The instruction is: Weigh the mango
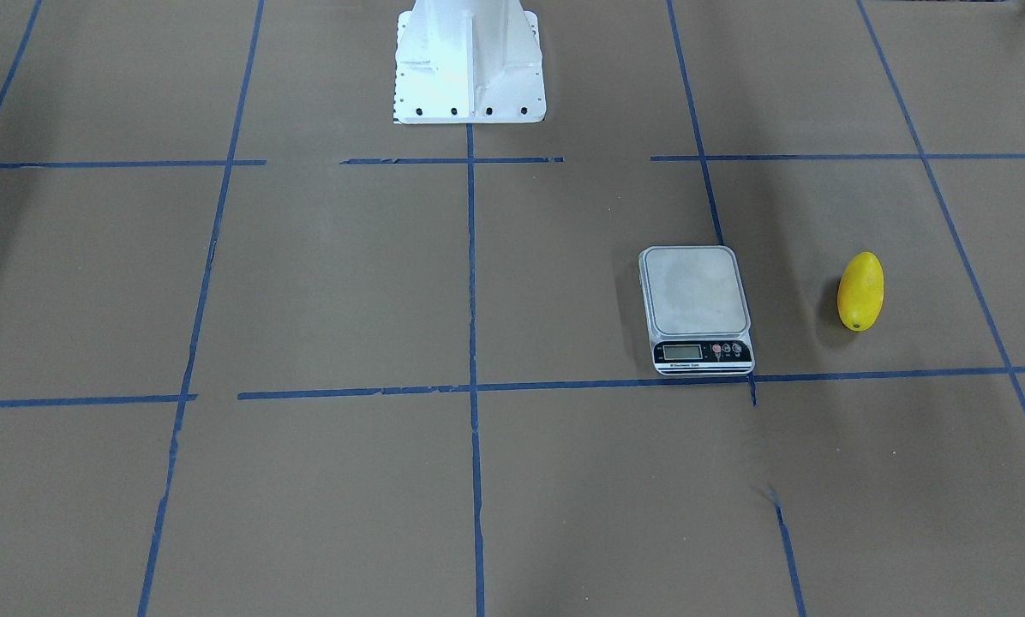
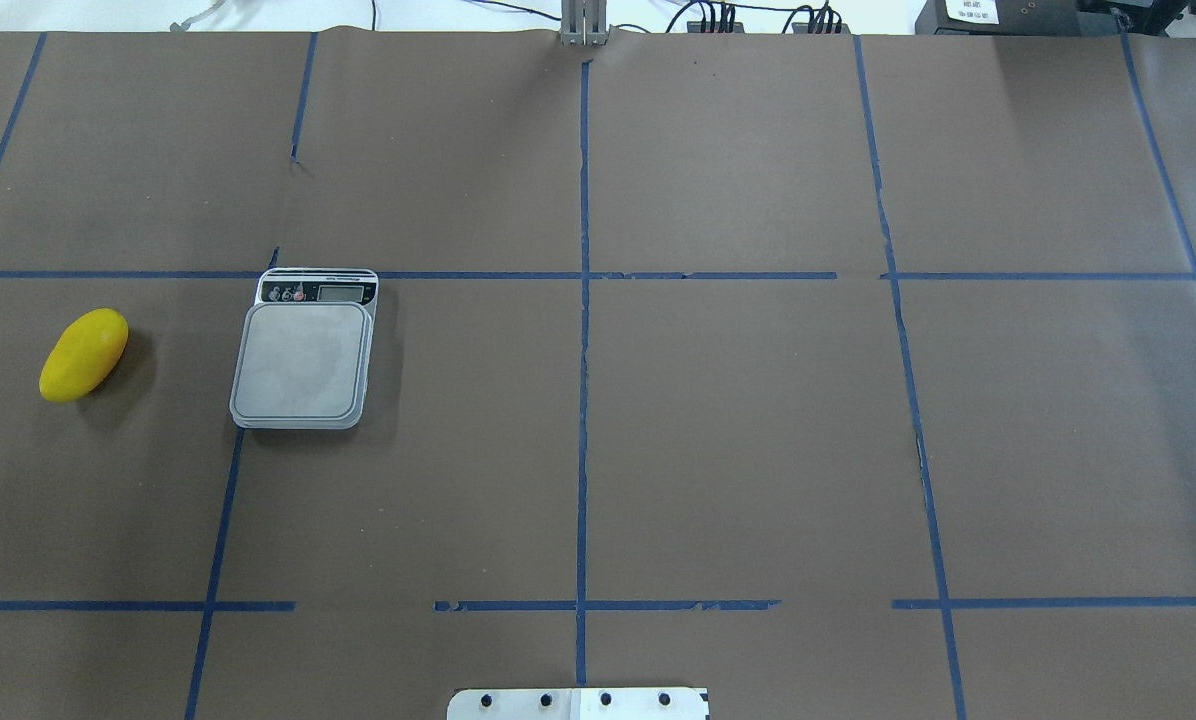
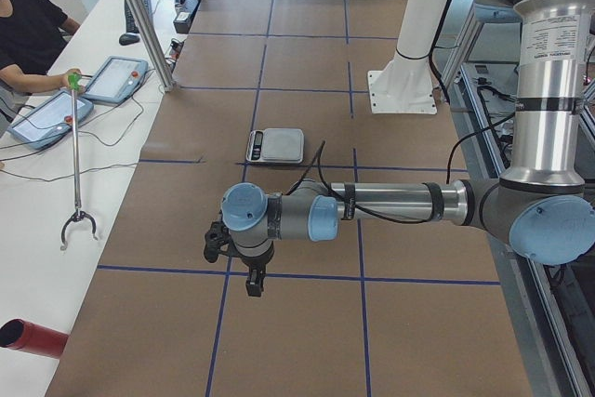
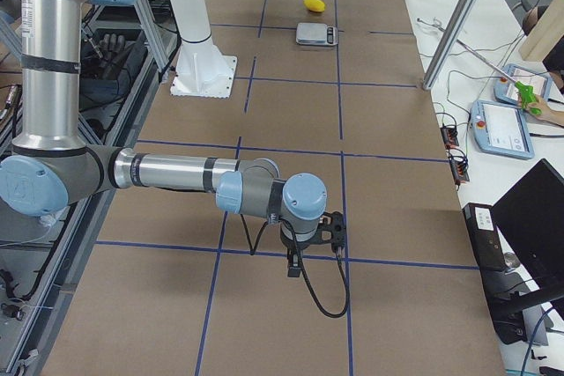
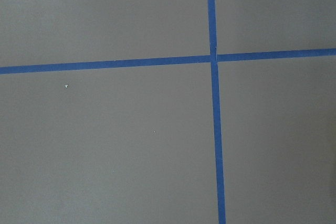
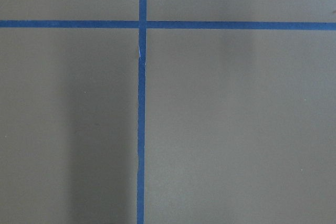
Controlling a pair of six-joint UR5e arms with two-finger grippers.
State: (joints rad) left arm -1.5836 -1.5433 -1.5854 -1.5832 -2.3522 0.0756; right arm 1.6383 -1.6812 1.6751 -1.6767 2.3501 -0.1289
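My overhead and front cams face each other, sharing the flat grey digital scale (image 2: 303, 362); wrist cams look straight down, close.

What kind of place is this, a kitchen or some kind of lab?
Most likely a robotics lab: a table gridded with blue tape, the left arm and right arm over it, and a teach pendant on a side bench.

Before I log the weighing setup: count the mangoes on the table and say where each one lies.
1. The mango lies on its side to the robot's left of the scale, apart from it and not on its platform. No other mango shows in any view.
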